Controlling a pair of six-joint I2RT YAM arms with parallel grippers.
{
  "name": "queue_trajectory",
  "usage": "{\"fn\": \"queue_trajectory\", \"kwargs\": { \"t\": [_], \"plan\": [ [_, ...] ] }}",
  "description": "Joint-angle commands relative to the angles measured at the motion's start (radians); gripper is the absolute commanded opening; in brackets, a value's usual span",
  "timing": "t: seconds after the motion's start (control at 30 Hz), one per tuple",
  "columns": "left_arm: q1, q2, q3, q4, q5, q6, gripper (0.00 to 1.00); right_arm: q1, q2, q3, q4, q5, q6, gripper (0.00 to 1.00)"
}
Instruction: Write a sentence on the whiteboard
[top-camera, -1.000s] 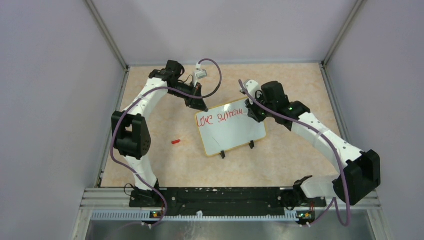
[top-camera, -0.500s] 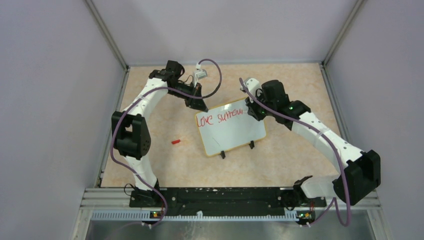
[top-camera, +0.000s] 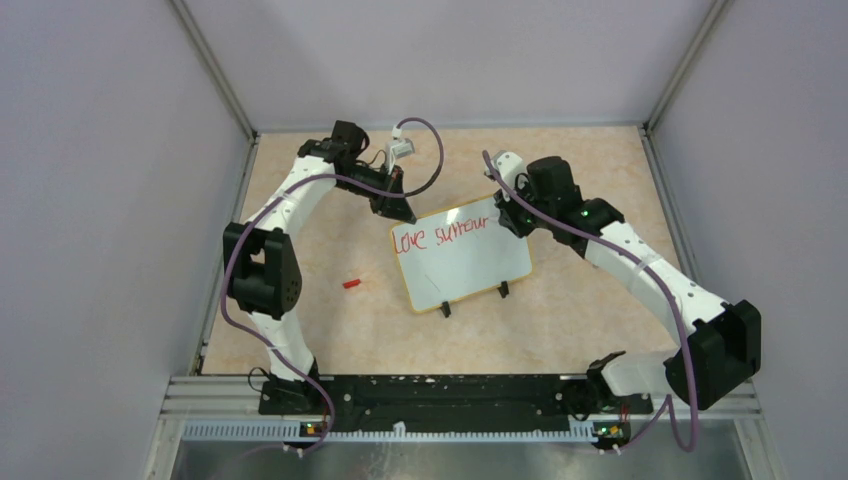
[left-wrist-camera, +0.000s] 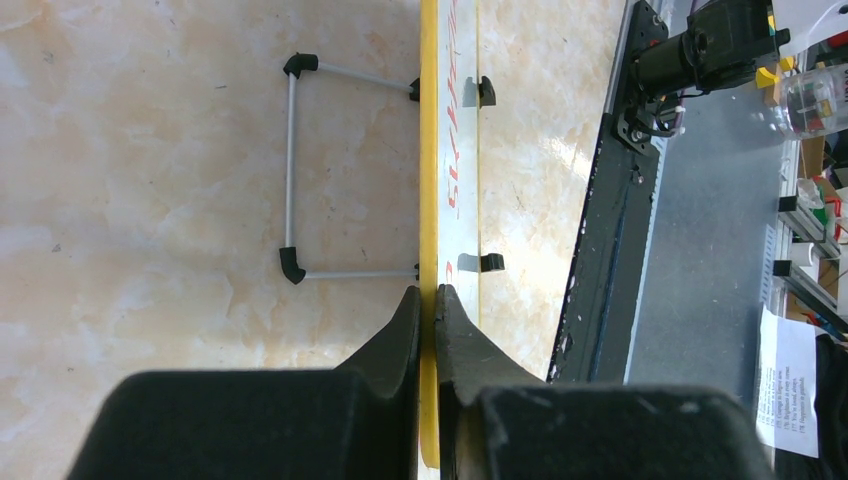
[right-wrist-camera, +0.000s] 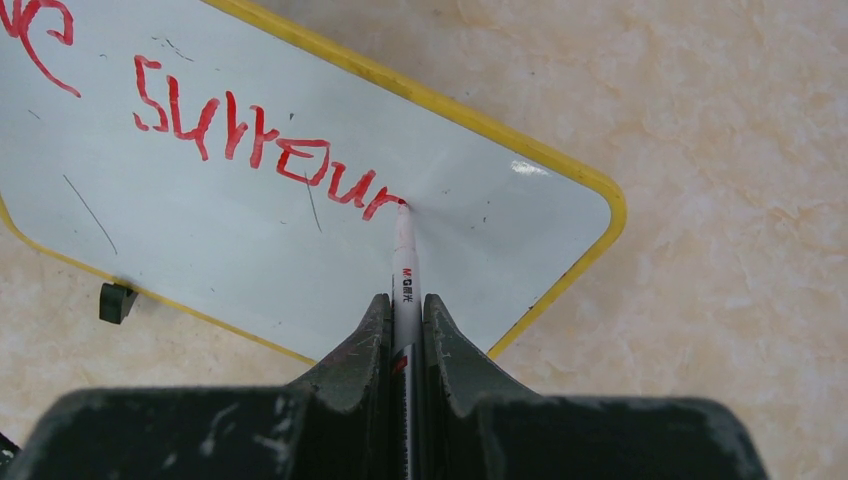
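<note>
Marbled beige tabletop (top-camera: 340, 340) fills the grey-walled cell, and the whiteboard (top-camera: 470, 265) stands near its middle, propped on its two black clip feet (top-camera: 446, 309) with the far edge raised.

Your left gripper (left-wrist-camera: 426, 292) is pinched tight on the board's yellow rim at the 10 o'clock corner. It has not moved in the last second, and the board has not slid either.

What changed is on the right. Your right gripper (right-wrist-camera: 405, 300), clamped on the red marker (right-wrist-camera: 404, 262), has crept a little toward 1 o'clock along the writing line. The second word of the sentence (right-wrist-camera: 250, 150) has gained a stroke. From the wrist view it now reads roughly "surrour", with the tip touching the board at the end of the last red mark.

I judge the first line is close to done: the "n" is half formed and two letters remain. Bare white to the 3 o'clock rim is short, so keep those letters narrow. The second line is not yet begun.

A small red piece (top-camera: 351, 283), probably the cap, lies on the table at the board's 9 o'clock, well apart.
</note>
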Motion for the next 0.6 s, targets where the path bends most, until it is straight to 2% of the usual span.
{"fn": "queue_trajectory", "kwargs": {
  "t": [0.0, 0.3, 0.57],
  "plan": [
    [-0.016, -0.017, -0.017, 0.008, -0.013, 0.013, 0.00, -0.016, -0.020, 0.015, 0.020, 0.023, -0.014, 0.00],
    [-0.017, -0.017, -0.017, 0.008, -0.010, 0.012, 0.00, -0.016, -0.035, -0.036, 0.007, -0.028, 0.003, 0.00],
    [-0.017, -0.018, -0.015, 0.007, -0.012, 0.011, 0.00, -0.016, -0.046, 0.001, -0.015, -0.029, 0.001, 0.00]
  ]
}}
